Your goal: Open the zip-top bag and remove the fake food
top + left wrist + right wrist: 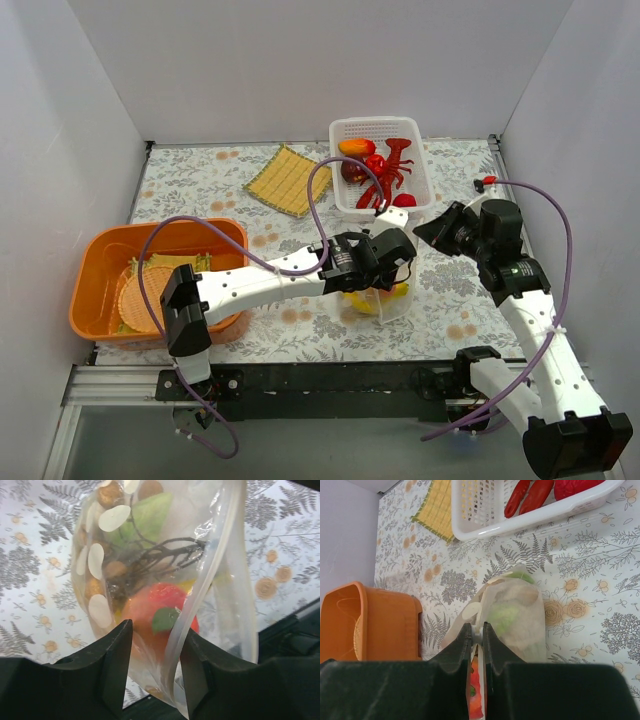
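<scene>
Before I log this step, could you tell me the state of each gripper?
Left gripper: closing on the zip-top bag.
Right gripper: closed, pinching the bag's edge.

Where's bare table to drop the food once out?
Free: the table between orange bin and yellow mat, and the near strip between zip-top bag and right arm. Crowded: from white basket to the bag, where both arms meet.

Tight around the zip-top bag (383, 301) — white basket (337, 170) sits just behind it, left arm (260, 285) lies across the front-left. Open table (450, 300) to its right — orange tub (165, 228) well off left.
</scene>
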